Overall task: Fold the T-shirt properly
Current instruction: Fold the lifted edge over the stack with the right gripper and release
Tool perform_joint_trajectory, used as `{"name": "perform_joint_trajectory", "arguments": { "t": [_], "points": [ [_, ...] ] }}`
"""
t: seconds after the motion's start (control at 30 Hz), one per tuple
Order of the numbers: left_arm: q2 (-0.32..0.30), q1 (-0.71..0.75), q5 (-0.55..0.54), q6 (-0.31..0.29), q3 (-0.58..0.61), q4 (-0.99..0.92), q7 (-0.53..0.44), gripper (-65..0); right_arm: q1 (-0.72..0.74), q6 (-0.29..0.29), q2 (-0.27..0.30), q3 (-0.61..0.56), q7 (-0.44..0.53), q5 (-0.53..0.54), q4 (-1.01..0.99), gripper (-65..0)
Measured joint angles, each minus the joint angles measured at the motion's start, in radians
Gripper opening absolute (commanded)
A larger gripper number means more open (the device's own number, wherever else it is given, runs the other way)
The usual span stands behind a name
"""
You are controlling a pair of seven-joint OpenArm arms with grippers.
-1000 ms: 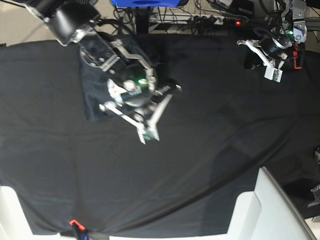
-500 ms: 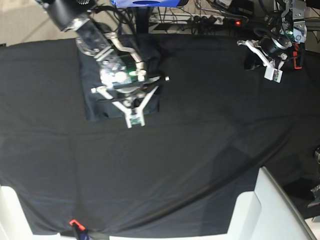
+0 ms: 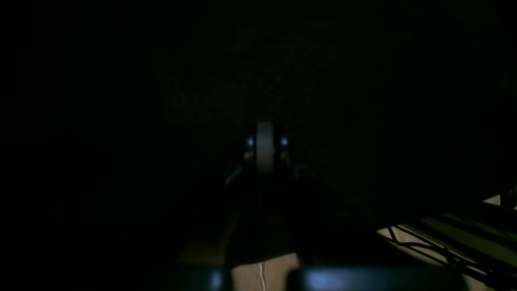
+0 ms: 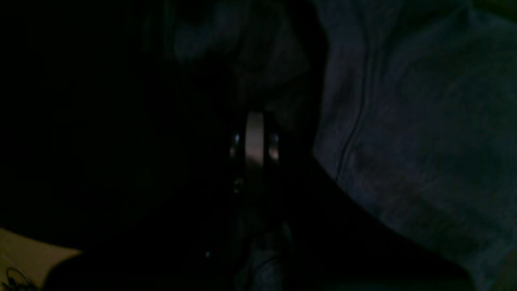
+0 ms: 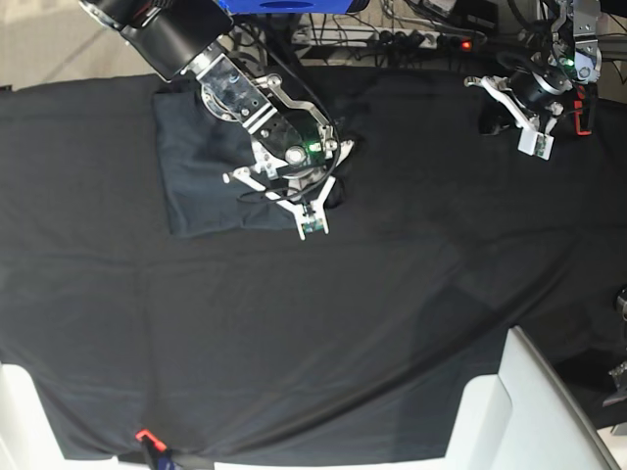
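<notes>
Black tablecloth (image 5: 411, 294) all around; power strip (image 5: 411, 41) beyond the far edge. Right gripper (image 5: 313, 227) pinched together, empty, right arm covering the T-shirt's (image 5: 201, 181) near-right corner. Shirt is a charcoal folded rectangle just behind that pincer. Left gripper (image 5: 535, 147) pinched together, well apart from it.

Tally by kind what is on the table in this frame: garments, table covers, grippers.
T-shirt, folded: 1
Black table cloth: 1
Grippers: 2, the right gripper and the left gripper
Total: 4
</notes>
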Motion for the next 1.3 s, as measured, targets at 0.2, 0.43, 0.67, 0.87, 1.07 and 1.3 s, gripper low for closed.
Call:
{"name": "perform_joint_trajectory", "arguments": {
  "t": [0.2, 0.43, 0.67, 0.87, 1.07, 1.3],
  "points": [
    [-0.001, -0.004, -0.002, 0.000, 0.000, 0.000, -0.003, -65.0, -0.055, -0.006, 0.085, 0.005, -0.114, -0.008, 0.291, -64.2],
    [0.002, -0.005, 0.063, 0.000, 0.000, 0.000, -0.001, -65.0, -0.216, 0.000, 0.153, 0.121, -0.173, -0.003, 0.465, -64.2],
    [0.017, -0.008, 0.144, 0.000, 0.002, 0.005, -0.004, -65.0, -0.324, 0.000, 0.164, 0.145, -0.072, -0.003, 0.458, -64.2],
    [0.019, -0.008, 0.144, 0.000, 0.002, 0.005, -0.004, -65.0, -0.343, -0.005, 0.142, 0.142, -0.013, 0.047, 0.353, -64.2],
    [0.018, -0.008, 0.145, 0.000, 0.002, 0.005, -0.004, -65.0, -0.340, 0.000, 0.139, 0.140, 0.027, 0.121, 0.312, -64.2],
    [0.016, -0.014, 0.153, 0.000, 0.002, 0.005, -0.003, -65.0, -0.344, -0.001, 0.183, 0.179, -0.051, 0.134, 0.509, -64.2]
  ]
}}
